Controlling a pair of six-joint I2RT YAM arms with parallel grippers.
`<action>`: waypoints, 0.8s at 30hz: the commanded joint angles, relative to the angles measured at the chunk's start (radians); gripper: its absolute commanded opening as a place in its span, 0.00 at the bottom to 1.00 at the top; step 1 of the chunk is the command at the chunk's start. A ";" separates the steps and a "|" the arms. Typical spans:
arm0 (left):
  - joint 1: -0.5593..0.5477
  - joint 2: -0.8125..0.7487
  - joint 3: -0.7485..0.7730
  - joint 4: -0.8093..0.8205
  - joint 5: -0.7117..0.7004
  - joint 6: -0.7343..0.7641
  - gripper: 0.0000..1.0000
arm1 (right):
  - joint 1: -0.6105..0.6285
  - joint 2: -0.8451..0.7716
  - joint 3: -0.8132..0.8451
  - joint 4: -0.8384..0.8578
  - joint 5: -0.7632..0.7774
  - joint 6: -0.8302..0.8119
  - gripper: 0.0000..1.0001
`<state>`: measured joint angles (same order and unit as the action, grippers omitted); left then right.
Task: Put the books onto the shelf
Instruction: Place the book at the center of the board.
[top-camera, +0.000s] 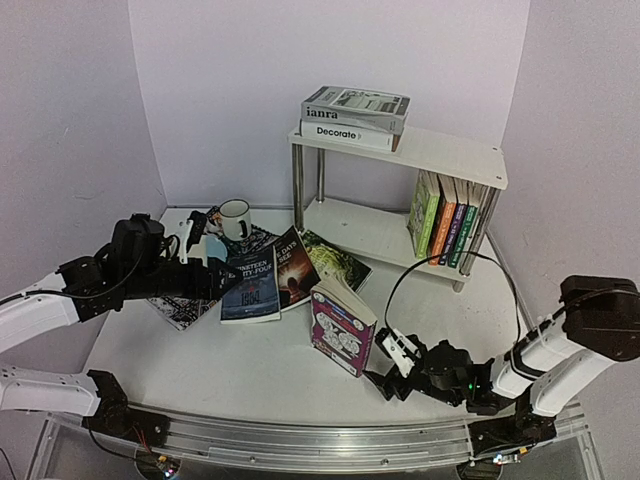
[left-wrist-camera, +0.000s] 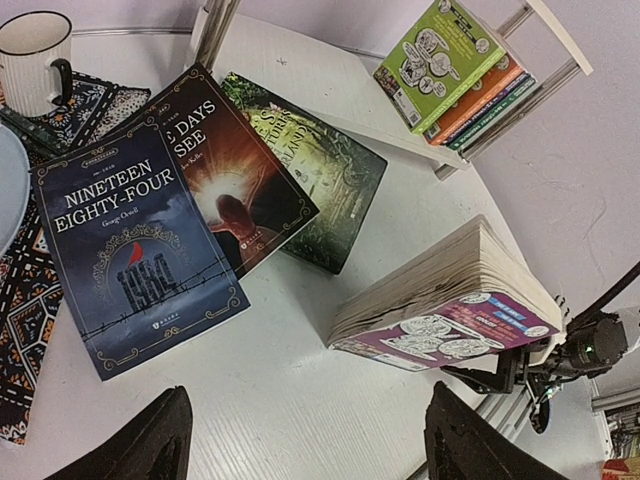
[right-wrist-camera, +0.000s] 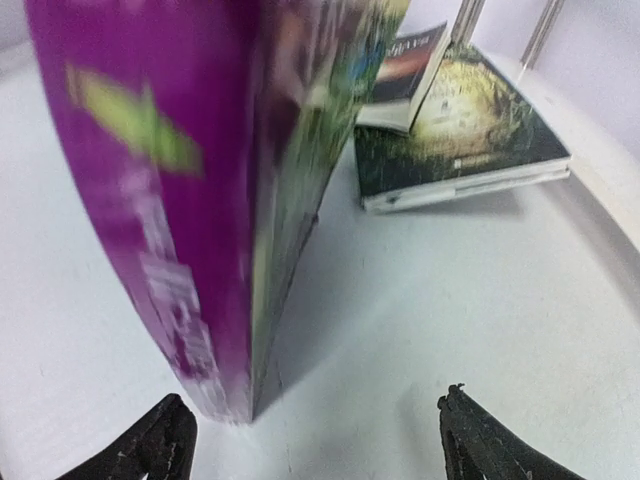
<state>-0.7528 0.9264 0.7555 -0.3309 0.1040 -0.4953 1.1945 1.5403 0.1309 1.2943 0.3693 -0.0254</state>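
Note:
A purple cartoon-cover book (top-camera: 342, 325) stands on its edge on the table, leaning a little. My right gripper (top-camera: 378, 365) is open just to its right, and its fingers do not touch it. In the right wrist view the purple book (right-wrist-camera: 190, 180) is blurred, its lower corner just ahead of the open right gripper (right-wrist-camera: 315, 450). My left gripper (left-wrist-camera: 315, 450) hangs open over bare table, with Nineteen Eighty-Four (left-wrist-camera: 130, 250) and two dark novels (left-wrist-camera: 290, 170) lying flat ahead of it. The shelf (top-camera: 400, 150) holds several upright books (top-camera: 445, 220) below and two stacked books (top-camera: 355, 112) on top.
A white mug (top-camera: 235, 218) and a patterned placemat (top-camera: 180, 308) lie at the left, under and beside my left arm. A black cable (top-camera: 440, 262) loops from the right arm toward the shelf's leg. Purple walls close in the back and both sides.

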 joint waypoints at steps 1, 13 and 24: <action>0.000 0.016 0.005 0.042 0.013 0.006 0.81 | 0.036 0.050 0.015 0.396 0.056 -0.071 0.84; 0.000 0.022 0.005 0.046 0.020 0.008 0.81 | 0.062 0.091 0.042 0.479 0.085 -0.063 0.86; 0.000 0.028 0.011 0.046 0.020 0.014 0.81 | 0.066 -0.004 0.051 0.473 0.071 -0.071 0.87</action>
<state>-0.7528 0.9504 0.7555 -0.3305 0.1130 -0.4950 1.2530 1.5855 0.1509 1.3240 0.4236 -0.0967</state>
